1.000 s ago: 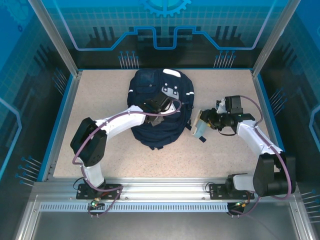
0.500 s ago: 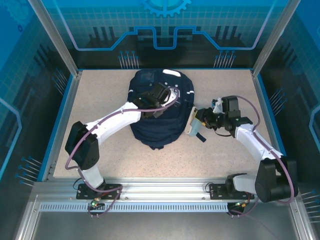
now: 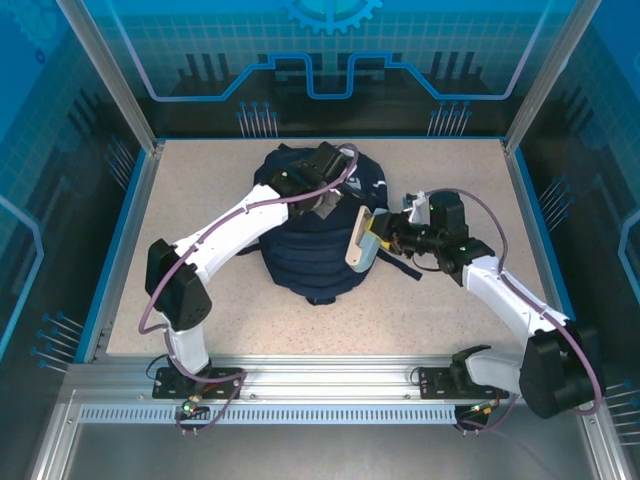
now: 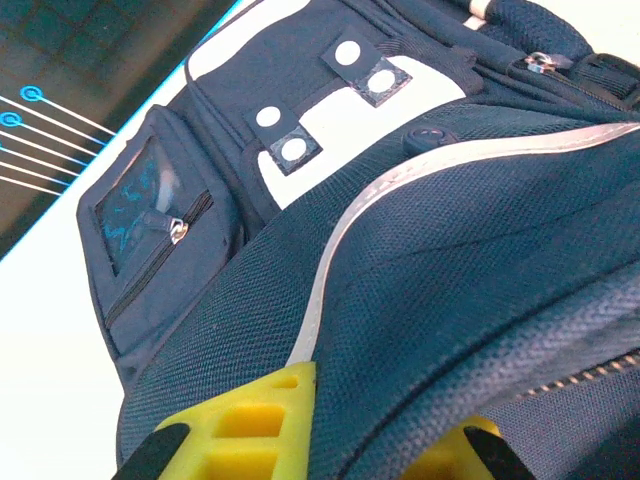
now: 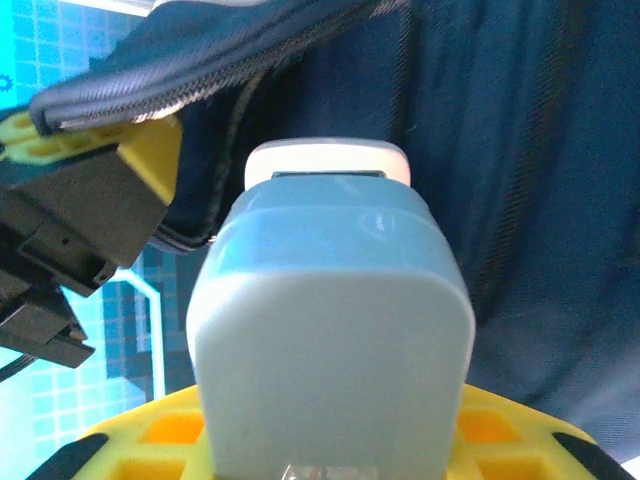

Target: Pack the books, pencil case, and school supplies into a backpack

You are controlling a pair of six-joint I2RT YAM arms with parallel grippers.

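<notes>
The large navy-blue fabric backpack (image 3: 300,255) with white stripes lies at the centre of the speckled beige table (image 3: 200,190). At its upper edge in the overhead view, the left gripper (image 3: 327,203) has its yellow fingers (image 4: 250,425) pinched narrow on a fold of the bag's fabric beside the zip. Just right of centre, the right gripper (image 3: 385,232) clamps a pale blue rounded pencil case (image 3: 358,240), its white end towards the backpack's right side below the raised zip edge; whether it touches the fabric I cannot tell

The pencil case (image 3: 360,241) is right of the backpack (image 3: 300,265) (at its edge).
</notes>
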